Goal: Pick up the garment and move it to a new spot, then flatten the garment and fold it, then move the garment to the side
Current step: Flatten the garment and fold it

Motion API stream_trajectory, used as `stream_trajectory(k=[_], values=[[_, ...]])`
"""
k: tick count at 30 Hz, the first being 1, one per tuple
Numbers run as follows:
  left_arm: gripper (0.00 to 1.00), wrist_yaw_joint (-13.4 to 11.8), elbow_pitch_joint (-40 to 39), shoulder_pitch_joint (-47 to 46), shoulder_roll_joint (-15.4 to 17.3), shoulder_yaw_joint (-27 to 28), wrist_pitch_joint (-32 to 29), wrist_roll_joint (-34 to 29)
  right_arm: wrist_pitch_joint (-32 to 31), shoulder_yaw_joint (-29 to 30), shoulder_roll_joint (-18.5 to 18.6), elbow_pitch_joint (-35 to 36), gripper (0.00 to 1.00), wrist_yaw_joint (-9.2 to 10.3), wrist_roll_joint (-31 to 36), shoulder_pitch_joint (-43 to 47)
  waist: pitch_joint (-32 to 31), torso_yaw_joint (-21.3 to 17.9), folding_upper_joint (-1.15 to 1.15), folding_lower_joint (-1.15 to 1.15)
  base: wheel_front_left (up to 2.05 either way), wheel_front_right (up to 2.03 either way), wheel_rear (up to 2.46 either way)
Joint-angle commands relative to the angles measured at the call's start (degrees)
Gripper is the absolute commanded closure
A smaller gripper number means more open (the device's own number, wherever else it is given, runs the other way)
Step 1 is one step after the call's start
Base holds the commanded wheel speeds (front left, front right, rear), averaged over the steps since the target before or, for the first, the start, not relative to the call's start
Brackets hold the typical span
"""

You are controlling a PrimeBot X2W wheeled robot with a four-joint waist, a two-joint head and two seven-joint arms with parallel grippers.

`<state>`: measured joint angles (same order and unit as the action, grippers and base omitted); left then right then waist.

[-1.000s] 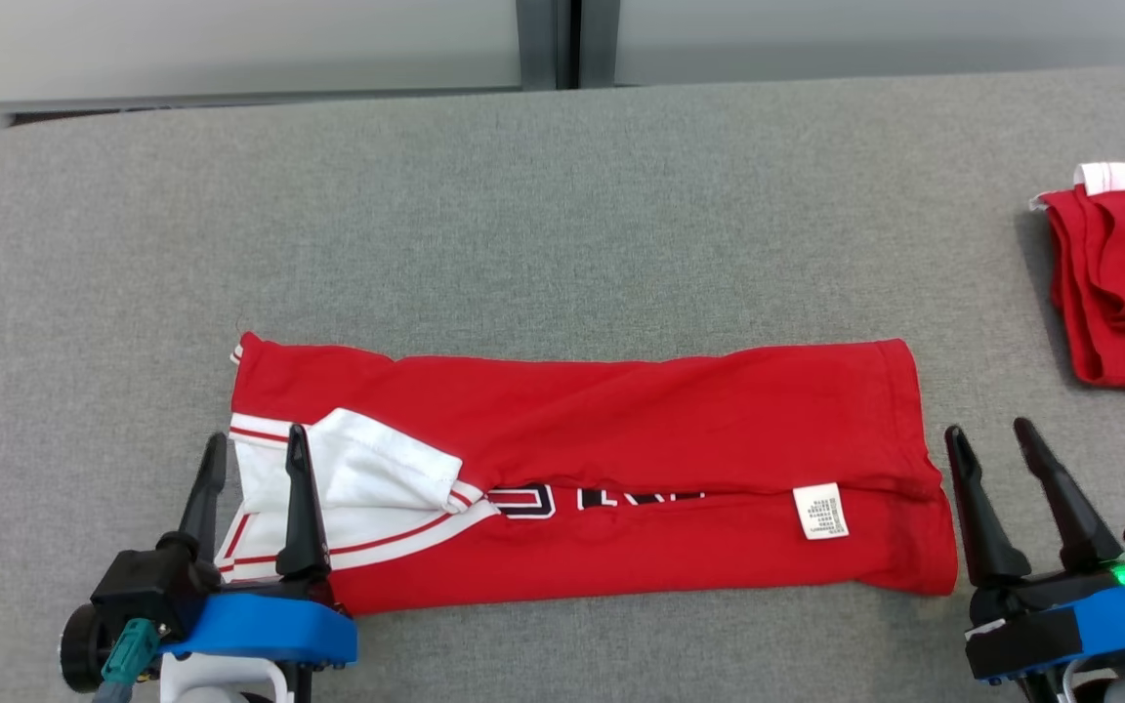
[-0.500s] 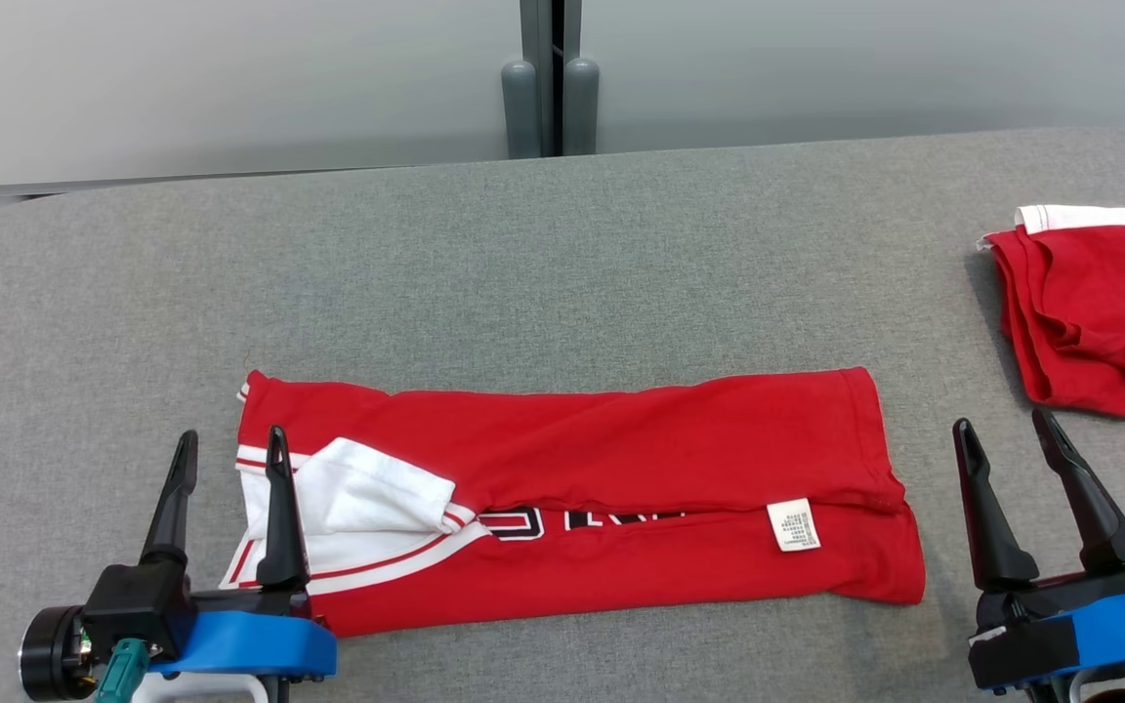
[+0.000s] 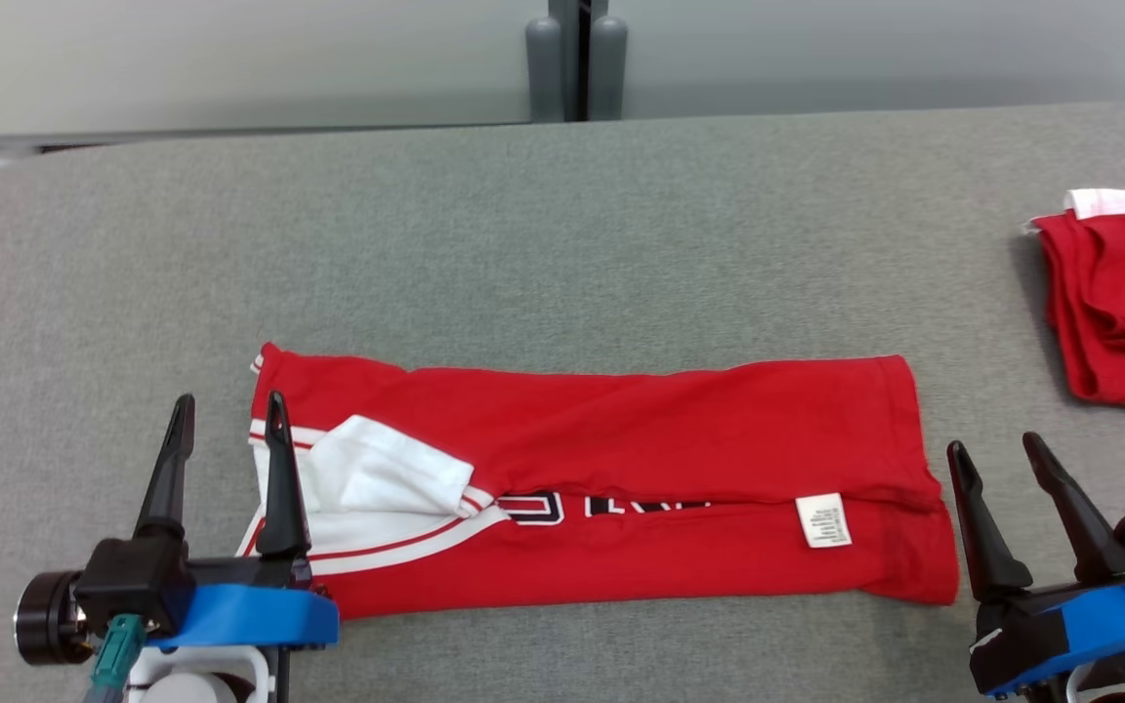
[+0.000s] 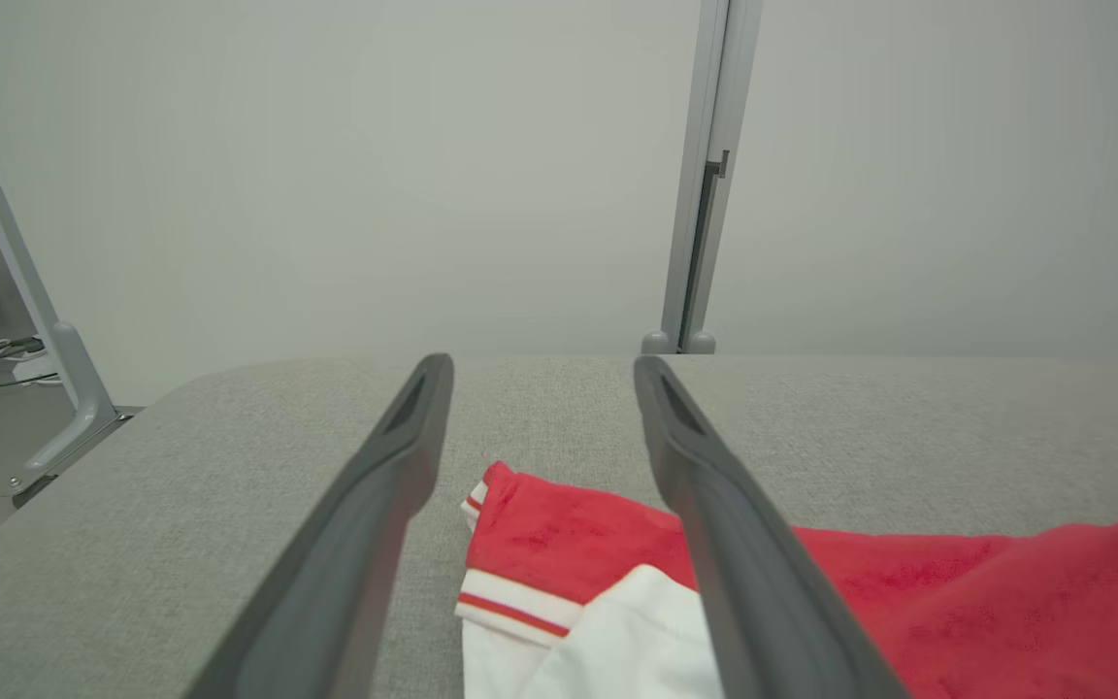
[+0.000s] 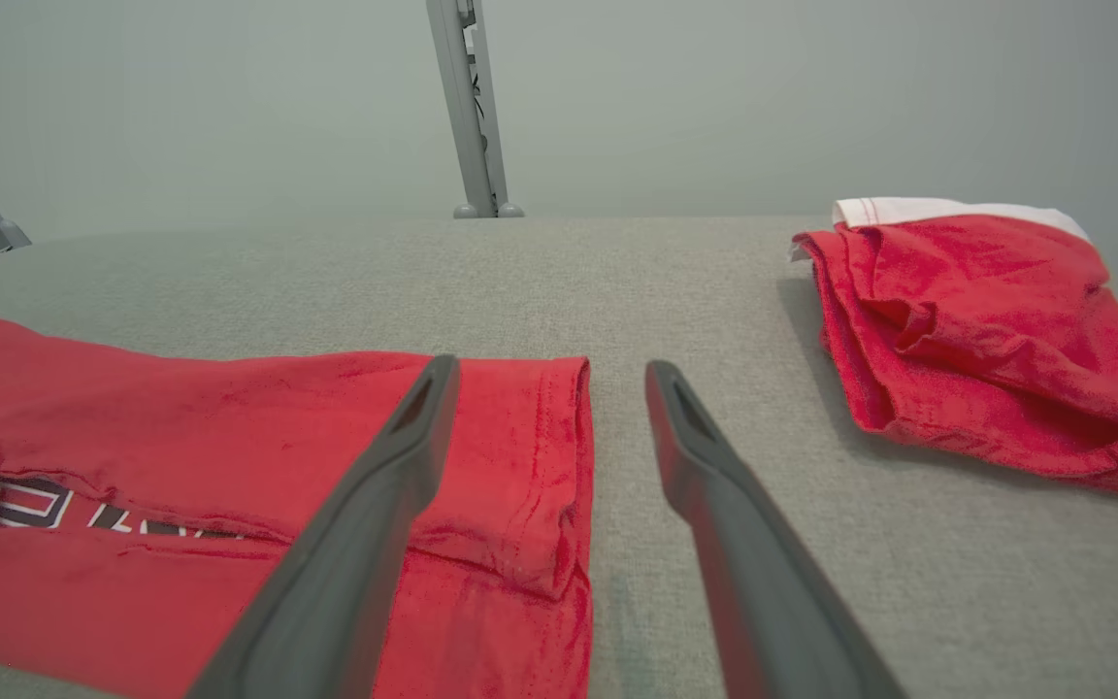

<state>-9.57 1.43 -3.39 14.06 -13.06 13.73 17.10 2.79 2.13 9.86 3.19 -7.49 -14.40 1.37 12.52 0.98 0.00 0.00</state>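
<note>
Left gripper [image 4: 540, 369] spread wide, nothing between its fingers, over the grey table [image 4: 180, 466]. The red shirt [image 4: 578, 529] lies flat there, with its white sleeve [image 4: 617, 631] and striped cuff nearest, and one finger crosses in front of it. Beyond, a grey post [image 4: 705, 194] stands against the pale wall.

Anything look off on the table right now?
The fold on the red shirt is uneven. At its left end a white sleeve lies bunched on top. Black lettering peeks through the gap between the folded edges, and the care label is exposed near the right end. The other red garment, far right, is rumpled.
</note>
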Motion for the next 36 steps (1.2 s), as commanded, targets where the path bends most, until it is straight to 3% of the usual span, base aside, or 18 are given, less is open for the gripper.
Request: stream_trajectory(k=[1,10,16,17,18,19,24,36], values=[[0.00,0.1,-0.2,-1.8,-0.1,-0.1,0.6,-0.5,0.1,-0.1,0.8,-2.9,0.00,0.00,-0.6,-1.6,1.9,1.8,0.00,0.00,0.00,0.00,0.00],[0.00,0.3,-1.2,-5.5,-1.7,0.4,1.4,-2.4,1.2,-1.1,1.2,-19.6,0.00,0.00,-3.2,-6.7,5.9,5.2,0.00,0.00,0.00,0.00,0.00],[0.00,0.7,-1.9,-5.9,-2.6,1.4,1.5,-3.1,0.3,-4.8,1.1,-24.8,0.00,-0.07,-6.3,-8.0,6.2,5.2,0.00,0.00,0.00,0.00,0.00],[0.00,0.8,-2.0,-5.7,-2.7,1.7,1.5,-3.3,0.1,-5.7,0.9,-25.2,0.62,-0.07,-7.2,-7.9,6.1,5.0,0.00,0.00,0.00,0.00,0.00],[0.00,0.9,-2.0,-5.6,-2.8,1.9,1.5,-3.5,-0.2,-6.6,1.2,-25.5,0.94,-0.10,-7.6,-7.8,6.0,4.8,0.00,0.00,0.00,0.00,0.00],[0.00,1.1,-2.0,-5.1,-3.2,2.1,1.5,-3.9,0.7,-7.5,1.5,-25.0,1.00,-0.11,-8.7,-7.5,5.6,4.4,0.00,0.00,0.00,0.00,0.00],[0.00,1.3,-1.8,-4.0,-3.4,2.8,1.5,-4.5,3.3,-6.7,3.3,-22.9,1.00,0.01,-10.1,-7.4,4.8,2.9,0.00,0.00,0.00,0.00,0.00],[0.00,2.4,-0.8,-2.6,-3.9,3.8,1.5,-5.4,3.5,2.5,8.6,-23.2,1.00,0.01,-11.6,-7.4,2.6,1.0,0.00,0.00,0.00,0.00,0.00]])
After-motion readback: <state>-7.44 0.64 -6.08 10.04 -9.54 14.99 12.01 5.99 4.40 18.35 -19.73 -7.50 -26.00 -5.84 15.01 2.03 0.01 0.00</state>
